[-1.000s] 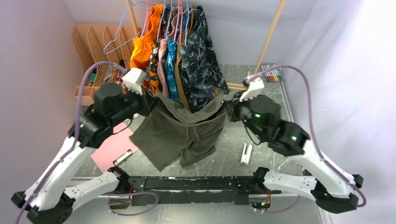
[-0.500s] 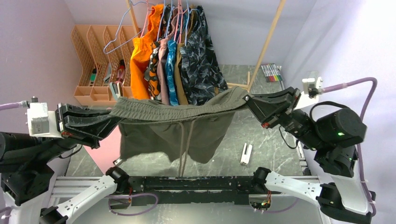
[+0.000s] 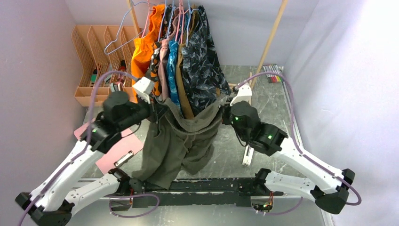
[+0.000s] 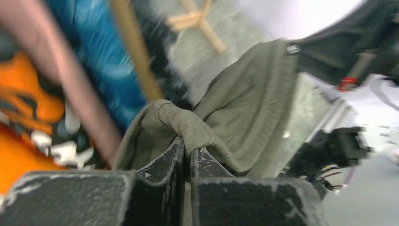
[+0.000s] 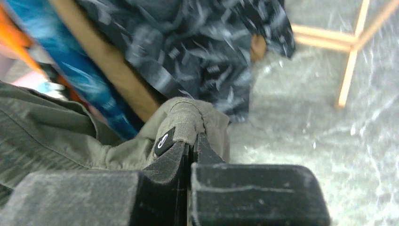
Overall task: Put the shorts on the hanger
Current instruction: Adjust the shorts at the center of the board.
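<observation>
Both arms are busy with the shorts point(image 3: 181, 136). The left fingers point(image 4: 164, 162) are pinched tight on one end of the ribbed waistband, and the right fingers point(image 5: 175, 157) are clamped on the other end. The waistband sags between them, its long axis running from one pair to the other, and the legs hang below towards the worktop point(image 3: 277, 108). The hanger point(image 3: 114, 32) hangs on the rail, above and beyond the left fingers and off to their outer side, well apart from the cloth. The left arm is nearer to it, I'd say. Hung garments point(image 3: 202, 61) crowd just beyond both pairs.
</observation>
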Controlling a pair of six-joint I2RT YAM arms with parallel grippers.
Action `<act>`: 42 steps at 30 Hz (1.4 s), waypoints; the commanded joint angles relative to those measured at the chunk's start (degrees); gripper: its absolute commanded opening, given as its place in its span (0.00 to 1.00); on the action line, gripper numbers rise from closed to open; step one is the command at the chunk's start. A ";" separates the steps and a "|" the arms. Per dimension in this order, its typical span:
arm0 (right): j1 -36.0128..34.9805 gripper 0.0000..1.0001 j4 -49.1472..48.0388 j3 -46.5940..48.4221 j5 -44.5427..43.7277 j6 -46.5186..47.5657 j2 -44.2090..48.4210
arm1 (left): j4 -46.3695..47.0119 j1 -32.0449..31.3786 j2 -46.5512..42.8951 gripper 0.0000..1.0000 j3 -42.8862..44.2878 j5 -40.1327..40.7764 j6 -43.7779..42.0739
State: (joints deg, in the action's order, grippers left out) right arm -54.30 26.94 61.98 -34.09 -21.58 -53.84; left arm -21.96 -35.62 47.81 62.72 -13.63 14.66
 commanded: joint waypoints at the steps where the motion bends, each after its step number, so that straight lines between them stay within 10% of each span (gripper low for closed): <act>1: 4.64 0.00 -2.91 -7.27 -1.09 -10.60 -0.40 | 3.52 0.14 1.21 0.07 -7.33 17.26 7.56; 7: 14.50 0.00 -8.51 -18.49 11.68 -17.44 -4.30 | 2.01 0.20 4.19 0.07 -15.79 29.58 16.11; 21: 15.17 0.00 -15.26 -29.95 23.02 -21.62 -4.84 | 6.47 0.25 3.78 0.17 -28.69 23.96 23.67; 26: 15.17 0.16 -15.56 -33.68 25.28 -21.48 -1.45 | 5.44 0.13 3.72 0.20 -30.54 21.91 24.90; 38: 15.10 0.62 -8.18 -30.33 30.13 -17.80 7.49 | -2.63 0.17 1.18 0.95 -24.40 21.52 23.71; 42: 15.10 0.69 -6.51 -28.65 33.45 -16.03 7.82 | -7.38 0.11 -0.51 0.99 -20.74 22.24 22.38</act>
State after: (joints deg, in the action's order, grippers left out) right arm -39.44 18.06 30.87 -4.56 -40.34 -46.98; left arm -24.32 -35.57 49.39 37.19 8.29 38.59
